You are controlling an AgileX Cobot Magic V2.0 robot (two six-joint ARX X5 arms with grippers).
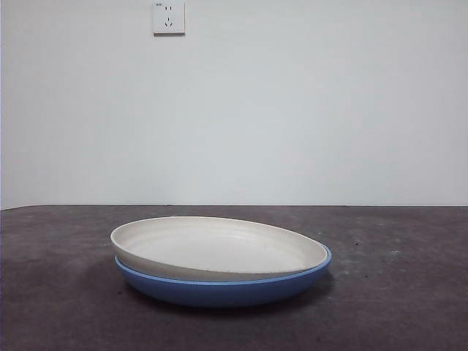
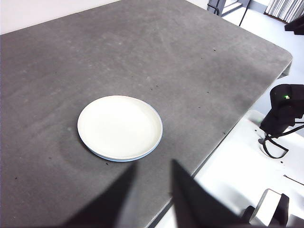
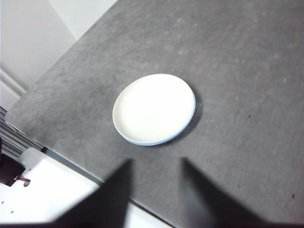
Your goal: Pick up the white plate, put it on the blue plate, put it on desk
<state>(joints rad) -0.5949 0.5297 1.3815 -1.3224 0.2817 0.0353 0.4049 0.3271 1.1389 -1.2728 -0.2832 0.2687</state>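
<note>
The white plate (image 1: 212, 247) lies nested on the blue plate (image 1: 219, 290), slightly tilted, in the middle of the desk (image 1: 409, 292). The left wrist view shows the white plate (image 2: 119, 127) from above with only a thin blue rim (image 2: 153, 148) under it. The right wrist view shows the white plate (image 3: 153, 109) and the blue edge (image 3: 156, 142) too. My left gripper (image 2: 153, 180) is open and empty, high above the desk's near edge, well away from the plates. My right gripper (image 3: 156, 178) is open and empty, also high and apart from them. Neither arm shows in the front view.
A white wall with a socket (image 1: 168, 17) stands behind the desk. In the left wrist view, the desk's rounded corner (image 2: 280, 52) and the other arm's base (image 2: 282, 109) lie beside it. In the right wrist view, the desk edge (image 3: 61, 152) runs close by.
</note>
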